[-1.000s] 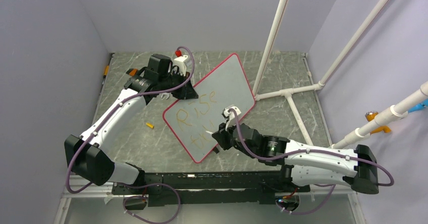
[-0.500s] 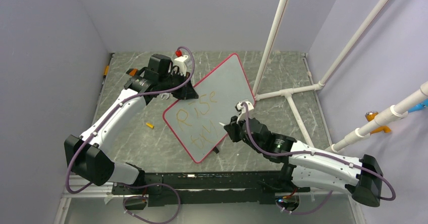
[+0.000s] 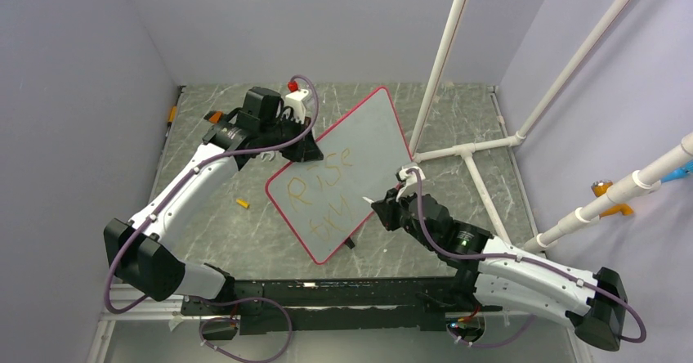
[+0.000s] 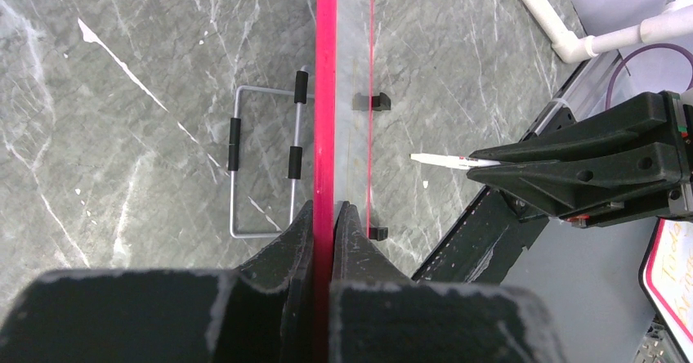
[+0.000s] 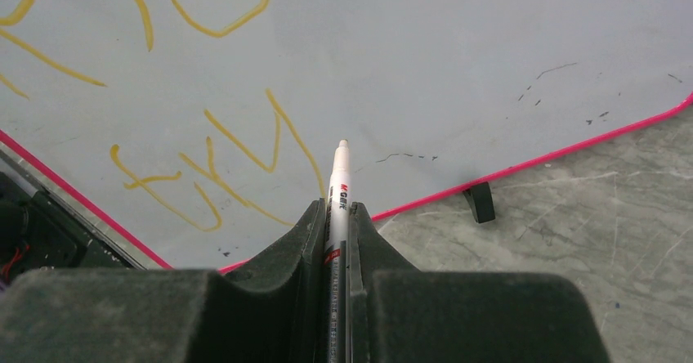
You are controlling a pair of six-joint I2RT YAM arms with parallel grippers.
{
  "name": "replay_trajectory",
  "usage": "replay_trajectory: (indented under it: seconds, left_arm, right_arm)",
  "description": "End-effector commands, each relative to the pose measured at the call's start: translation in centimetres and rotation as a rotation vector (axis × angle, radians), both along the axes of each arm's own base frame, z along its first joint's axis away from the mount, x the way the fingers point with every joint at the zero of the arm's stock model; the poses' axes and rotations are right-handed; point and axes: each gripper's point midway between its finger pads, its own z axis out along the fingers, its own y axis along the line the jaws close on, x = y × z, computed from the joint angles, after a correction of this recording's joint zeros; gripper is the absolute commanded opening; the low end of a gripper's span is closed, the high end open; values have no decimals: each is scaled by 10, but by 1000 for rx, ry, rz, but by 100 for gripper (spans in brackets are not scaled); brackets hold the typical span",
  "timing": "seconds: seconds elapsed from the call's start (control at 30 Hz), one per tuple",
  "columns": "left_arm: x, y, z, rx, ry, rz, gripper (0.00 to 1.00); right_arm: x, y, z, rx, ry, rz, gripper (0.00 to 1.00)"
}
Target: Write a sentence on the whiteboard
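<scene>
Between the fingertips of my left gripper (image 4: 325, 209) runs the red rim of the whiteboard (image 4: 325, 69), pinched tight and held on edge, tilted, with its face turned toward my right gripper (image 5: 337, 209). That one is clamped on the barrel of the marker (image 5: 339, 171), whose tip sticks out past the fingertips and, seen from the left wrist, seems to stand just off the face rather than on it. I judge the whiteboard light, thin, stiff and smooth. Held by one edge alone, it will likely swing away under pen pressure, so the rim is the place to grip and strokes should stay soft. The marker looks slim and slippery, best held well down the barrel. Ahead of my right fingertips lies the sentence (image 5: 237, 146) in orange-yellow strokes. I count one whiteboard, one marker, two rows of writing, two black clips (image 4: 373, 101) beyond my left fingertips, one wire stand (image 4: 263, 163) beside them, and one small orange piece (image 3: 242, 203) on the table (image 3: 458, 118).
</scene>
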Motion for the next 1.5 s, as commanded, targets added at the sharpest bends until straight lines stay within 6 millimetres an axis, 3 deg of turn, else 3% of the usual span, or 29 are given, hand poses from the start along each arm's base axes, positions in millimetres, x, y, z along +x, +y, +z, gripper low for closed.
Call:
replay_trajectory:
  seconds: [0.0,0.37,0.9,1.47]
  left_arm:
    - [37,49,-17,252,-153,165,0]
    - [31,54,-27,270,-167,155,0]
    - [28,57,-29,276,-172,149,0]
    - [28,54,-34,273,-159,137,0]
  right_arm:
    - [5,0,18,69,-61,4,0]
    - [18,4,27,93,-114,19,0]
    - [45,13,19,121,-95,25,0]
    - [51,27,7,104,-60,86,0]
